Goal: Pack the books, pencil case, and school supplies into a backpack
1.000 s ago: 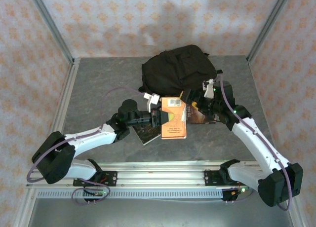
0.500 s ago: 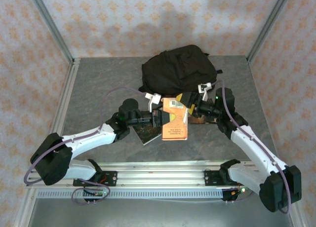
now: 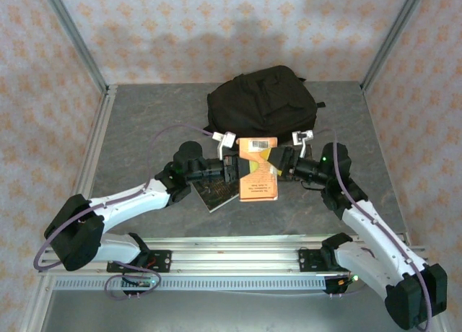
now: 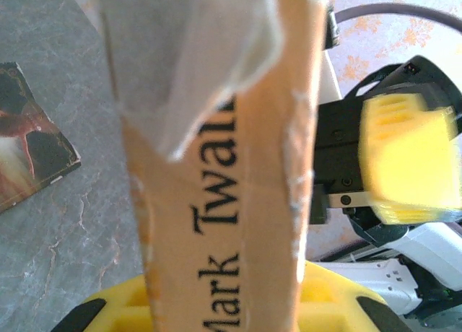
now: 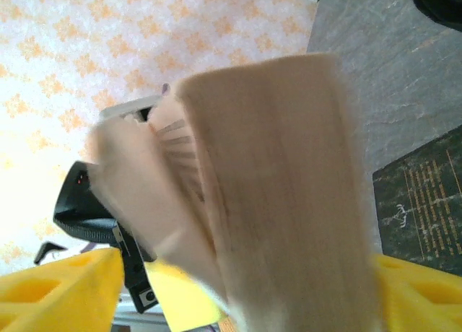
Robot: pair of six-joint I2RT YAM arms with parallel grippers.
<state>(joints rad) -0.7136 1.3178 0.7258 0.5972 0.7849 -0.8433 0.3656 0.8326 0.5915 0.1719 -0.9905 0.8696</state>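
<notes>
A thick orange-and-white paperback (image 3: 258, 177) hangs above the table in front of the black backpack (image 3: 261, 105). My left gripper (image 3: 234, 169) is shut on its spine side; the orange spine (image 4: 224, 202) with black lettering runs between the yellow fingers (image 4: 108, 314). My right gripper (image 3: 281, 164) faces it from the right, open, its yellow fingers (image 5: 58, 289) straddling the book's page edge (image 5: 289, 202) with a gap on one side. A dark brown book (image 3: 215, 193) lies flat under the right arm. A dark book with pale print (image 5: 422, 209) lies on the table.
The backpack lies at the back middle of the grey table (image 3: 144, 130), close behind the held book. Metal frame rails (image 3: 90, 144) and patterned walls enclose the table on three sides. Both arms meet at the centre.
My right gripper has swung left from beside the book to around its right edge. The left gripper has raised the book slightly toward the backpack.
</notes>
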